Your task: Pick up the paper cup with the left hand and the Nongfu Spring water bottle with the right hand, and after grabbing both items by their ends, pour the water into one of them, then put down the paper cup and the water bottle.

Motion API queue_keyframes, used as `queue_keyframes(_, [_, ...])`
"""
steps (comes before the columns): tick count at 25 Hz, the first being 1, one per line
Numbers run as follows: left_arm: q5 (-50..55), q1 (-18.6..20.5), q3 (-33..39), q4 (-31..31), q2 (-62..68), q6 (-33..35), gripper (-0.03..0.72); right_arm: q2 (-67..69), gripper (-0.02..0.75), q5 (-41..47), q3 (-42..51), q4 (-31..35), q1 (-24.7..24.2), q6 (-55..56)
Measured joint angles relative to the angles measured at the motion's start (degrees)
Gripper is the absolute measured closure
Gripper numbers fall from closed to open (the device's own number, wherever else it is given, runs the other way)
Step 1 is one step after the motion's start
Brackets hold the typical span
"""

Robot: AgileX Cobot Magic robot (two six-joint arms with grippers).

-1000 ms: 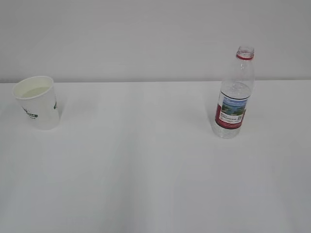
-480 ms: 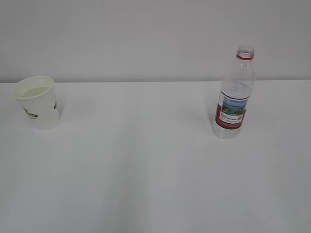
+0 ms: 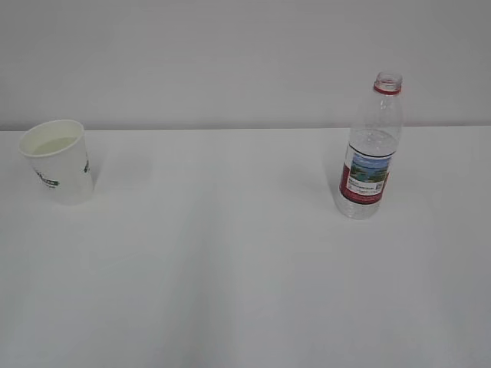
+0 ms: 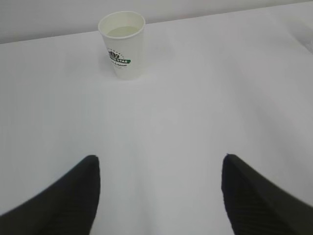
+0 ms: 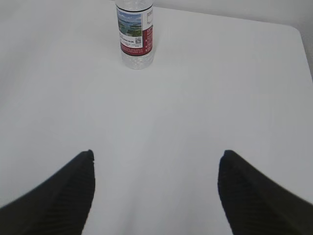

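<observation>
Between the earlier exterior pictures and now, nothing visibly shifts: the paper cup point(image 3: 58, 160) (far left) and the Nongfu Spring water bottle point(image 3: 370, 148) show no displacement on the table point(image 3: 230, 268).

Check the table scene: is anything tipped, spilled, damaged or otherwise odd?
Nothing stands out. The paper cup and the water bottle both stand upright on the white table, far apart. The bottle has no cap on. No puddle shows on the surface.

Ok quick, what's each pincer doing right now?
Left pincer: open, empty, short of the paper cup.
Right pincer: open, empty, short of the water bottle.
</observation>
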Motion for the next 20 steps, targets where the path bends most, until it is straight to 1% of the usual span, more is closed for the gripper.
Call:
queue_keyframes(13, [-0.09,0.0,0.0,0.0,0.0,0.0,0.167,0.0,0.15,0.0,0.0,-0.37,0.0,-0.09])
queue_keyframes(20, [-0.09,0.0,0.0,0.0,0.0,0.0,0.171,0.0,0.15,0.0,0.0,-0.37,0.0,-0.09])
